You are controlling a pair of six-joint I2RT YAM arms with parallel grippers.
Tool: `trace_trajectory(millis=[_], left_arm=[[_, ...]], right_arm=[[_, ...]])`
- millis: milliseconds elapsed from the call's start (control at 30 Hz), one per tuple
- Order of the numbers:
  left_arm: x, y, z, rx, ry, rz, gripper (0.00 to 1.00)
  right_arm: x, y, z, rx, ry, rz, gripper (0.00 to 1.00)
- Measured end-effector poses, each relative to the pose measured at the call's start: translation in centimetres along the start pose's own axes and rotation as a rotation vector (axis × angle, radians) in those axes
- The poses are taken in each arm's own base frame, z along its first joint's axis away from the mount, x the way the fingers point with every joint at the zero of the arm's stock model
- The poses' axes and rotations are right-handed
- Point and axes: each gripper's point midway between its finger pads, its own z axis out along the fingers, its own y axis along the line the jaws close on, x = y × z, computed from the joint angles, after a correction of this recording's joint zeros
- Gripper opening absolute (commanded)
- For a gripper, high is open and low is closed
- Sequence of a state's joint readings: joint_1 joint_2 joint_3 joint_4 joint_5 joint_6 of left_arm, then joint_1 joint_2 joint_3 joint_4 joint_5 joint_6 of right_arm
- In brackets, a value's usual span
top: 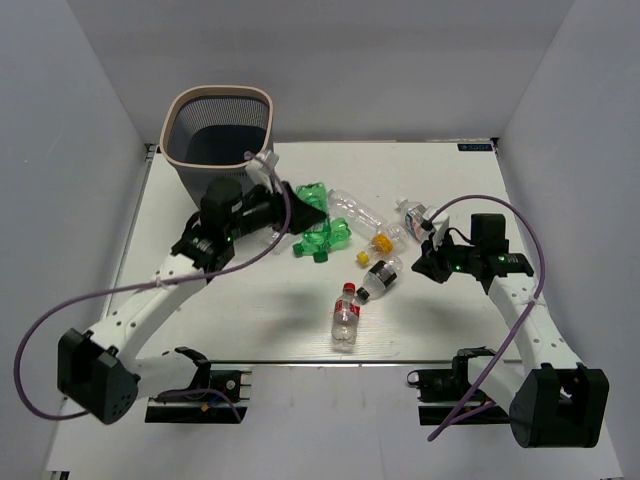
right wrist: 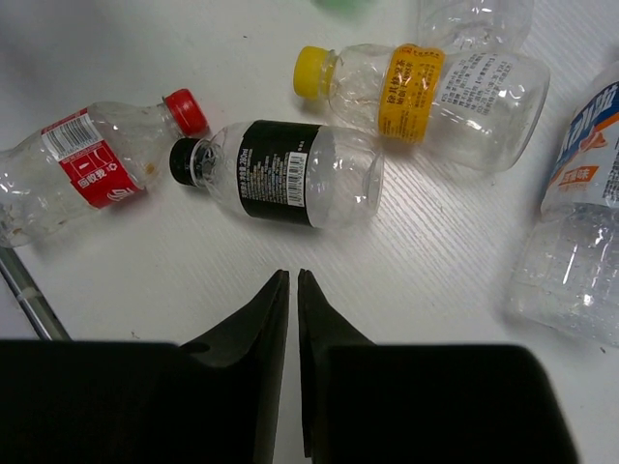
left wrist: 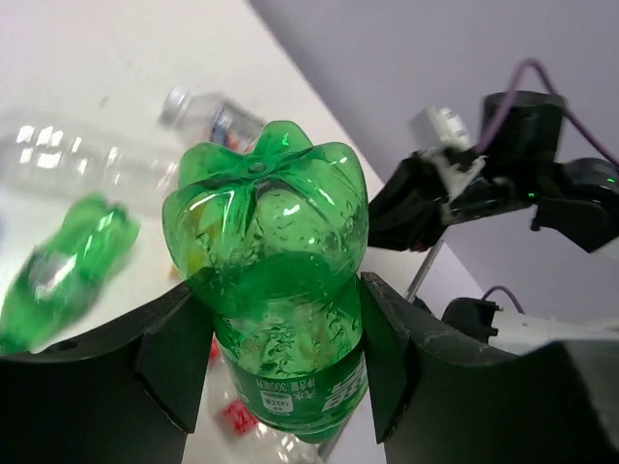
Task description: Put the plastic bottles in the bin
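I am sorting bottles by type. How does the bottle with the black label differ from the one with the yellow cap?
The black-label bottle has a black cap and black label; the yellow-cap bottle has a yellow cap and orange label. The yellow-cap bottle looks wider than the black-label bottle. Both are clear, capped, and lie on their sides on the table.

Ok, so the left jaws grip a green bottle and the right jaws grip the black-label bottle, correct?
Not quite. The left jaws do grip the green bottle, but the right jaws are shut on nothing: the right wrist view shows the black-label bottle lying on the table ahead of them, untouched.
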State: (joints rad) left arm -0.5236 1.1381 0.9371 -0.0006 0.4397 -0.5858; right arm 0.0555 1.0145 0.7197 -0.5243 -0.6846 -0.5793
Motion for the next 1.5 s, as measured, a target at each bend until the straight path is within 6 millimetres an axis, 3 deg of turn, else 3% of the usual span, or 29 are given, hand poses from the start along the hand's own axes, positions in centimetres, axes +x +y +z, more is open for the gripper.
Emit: trace_trajectory(millis=[133, 233, 367, 500, 600, 767, 833, 867, 900, 1033, 1133, 1267, 1400, 1500], left_arm=[[-3.8, -2.6, 2.4, 0.095, -0.011, 0.134, 0.02], [-6.9, -3.0, 3.8, 0.091, -0.061, 0.205, 0.02], [-11.6, -0.9, 4.7, -0.05, -0.176, 0.26, 0.02], [-17.5, 3.0, 4.6, -0.261, -0.308, 0.27, 0.02], [-21.4, 6.5, 3.1, -0.418, -0.405, 0.265, 0.04], [-25.6, 11.0, -1.8, -0.644, -0.523, 0.245, 0.12], [-26.7, 12.5, -3.8, -0.729, -0.559, 0.233, 0.36], [-26.9, 13.2, -4.6, -0.763, -0.569, 0.227, 0.44], [-27.0, 13.9, -5.4, -0.8, -0.575, 0.22, 0.62], [-26.7, 16.5, -7.6, -0.904, -0.556, 0.213, 0.99], [-26.4, 17.3, -8.3, -0.928, -0.525, 0.22, 0.99], [-25.9, 16.5, -7.2, -0.852, -0.464, 0.273, 0.99], [-23.8, 12.4, -3.9, -0.58, -0.347, 0.385, 0.99], [-19.7, 8.2, -2.1, -0.338, -0.235, 0.417, 0.99]], right_arm=[[-0.4, -0.2, -0.1, 0.004, -0.005, -0.011, 0.17], [-0.5, -0.2, -0.1, 0.006, -0.008, -0.013, 0.2], [-0.7, -0.2, -0.3, 0.016, -0.013, -0.018, 0.23], [-0.8, -0.2, -0.5, 0.028, -0.016, -0.025, 0.26], [-0.8, -0.1, -0.5, 0.028, -0.01, -0.021, 0.28], [-0.8, 0.2, -0.1, 0.016, 0.003, -0.002, 0.29], [-0.9, 0.2, 0.2, 0.006, 0.012, 0.019, 0.3], [-1.0, 0.2, 0.4, 0.003, 0.016, 0.027, 0.3], [-1.2, 0.2, 0.6, -0.002, 0.021, 0.04, 0.35], [-2.4, -0.2, 1.5, -0.012, 0.026, 0.069, 0.48], [-3.4, -0.6, 2.3, -0.016, 0.042, 0.082, 0.54], [-6.0, -2.5, 4.2, 0.002, 0.073, 0.103, 0.62], [-9.2, -5.6, 7.2, 0.039, 0.087, 0.114, 0.68], [-10.3, -7.6, 9.7, 0.07, 0.106, 0.106, 0.75]])
